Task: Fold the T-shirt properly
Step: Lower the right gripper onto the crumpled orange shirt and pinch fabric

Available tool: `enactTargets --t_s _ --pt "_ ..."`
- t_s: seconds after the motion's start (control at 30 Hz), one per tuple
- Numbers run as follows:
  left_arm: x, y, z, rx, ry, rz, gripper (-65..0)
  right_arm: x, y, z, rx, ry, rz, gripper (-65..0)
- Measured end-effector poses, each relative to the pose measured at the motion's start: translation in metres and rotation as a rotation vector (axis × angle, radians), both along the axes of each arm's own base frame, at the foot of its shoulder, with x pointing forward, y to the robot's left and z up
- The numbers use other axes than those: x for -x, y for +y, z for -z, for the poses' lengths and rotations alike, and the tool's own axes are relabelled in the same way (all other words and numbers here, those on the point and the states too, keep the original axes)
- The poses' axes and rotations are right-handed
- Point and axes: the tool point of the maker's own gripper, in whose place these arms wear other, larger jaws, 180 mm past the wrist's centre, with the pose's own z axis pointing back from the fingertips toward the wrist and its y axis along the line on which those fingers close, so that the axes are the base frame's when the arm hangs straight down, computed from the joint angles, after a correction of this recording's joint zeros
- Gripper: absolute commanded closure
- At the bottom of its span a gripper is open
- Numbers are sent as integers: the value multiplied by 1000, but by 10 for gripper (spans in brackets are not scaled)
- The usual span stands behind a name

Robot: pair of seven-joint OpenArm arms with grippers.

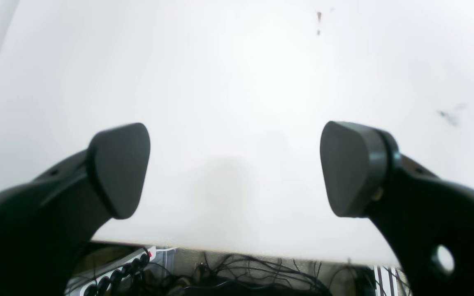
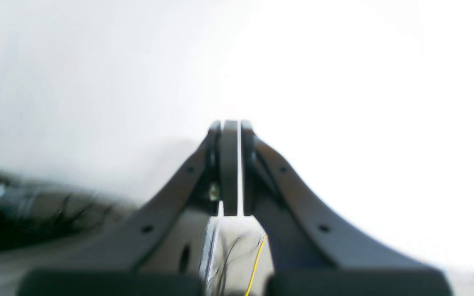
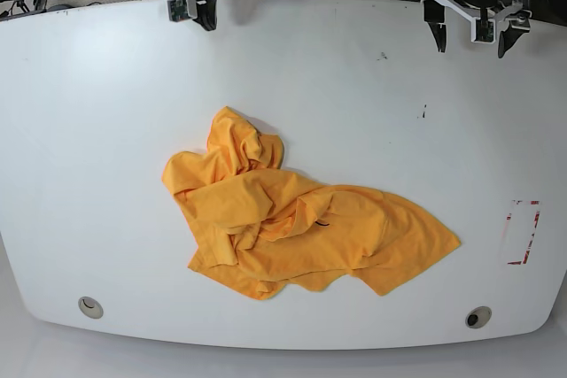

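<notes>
The orange-yellow T-shirt [image 3: 292, 219] lies crumpled in a heap on the white table [image 3: 106, 112], near the middle and towards the front edge. It shows only in the base view. My left gripper [image 3: 469, 42] hangs at the far right edge of the table, open and empty; in the left wrist view [image 1: 235, 168] its two pads stand wide apart over bare table. My right gripper [image 3: 205, 19] hangs at the far left edge, shut and empty; in the right wrist view [image 2: 231, 127] its fingers are pressed together. Both are far from the shirt.
A red-marked rectangle [image 3: 521, 232] is on the table at the right. Two round holes [image 3: 89, 307] [image 3: 478, 317] sit near the front edge. Small dark specks [image 3: 423, 113] mark the surface. Cables and a power strip [image 1: 113, 275] lie beyond the table's far edge.
</notes>
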Motion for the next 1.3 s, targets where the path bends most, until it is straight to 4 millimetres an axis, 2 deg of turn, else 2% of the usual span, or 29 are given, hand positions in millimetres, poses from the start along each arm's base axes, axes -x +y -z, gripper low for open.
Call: enactTargets --t_s 0.1,0.17,0.27,0.4,0.53,0.6,0.77,0.87,0.93,1.0,1.2,1.3 --pt "-10 1 -4 0 -29 -4 -625 -24 -4 -7 25 -54 -38 -136" --pt "-14 1 -7 -1 -46 -5 -625 -35 -9 -4 54 -34 -44 -179" --pt "-14 -1 -7 4 -47 2 -625 -57 -11 -6 73 -34 -42 -190" --pt "-14 0 -5 2 -40 -5 -625 -97 -10 -22 83 -89 -52 -193" --pt "-13 0 -5 2 -39 -5 -625 -128 -14 -31 128 -97 -83 -193" --pt "-13 1 -5 1 -39 -7 -625 -149 -3 -39 149 -125 -149 -193" --pt "-11 1 -4 -1 -33 -9 -625 -182 35 -51 145 -165 -294 -208" --pt "-10 0 -4 6 -33 -16 -625 -195 48 -47 184 -159 -379 -323" --pt "-9 -1 -3 15 -35 -28 -625 -202 55 -42 214 -153 -430 -376" --pt "-8 -2 -2 20 -33 -32 -625 -208 59 -40 230 -150 -460 -379" --pt "-6 8 -4 9 -40 -71 -625 -222 92 -34 238 -145 -567 -379" --pt "-4 9 -3 13 -38 -90 -625 -231 100 -28 254 -131 -597 -379"
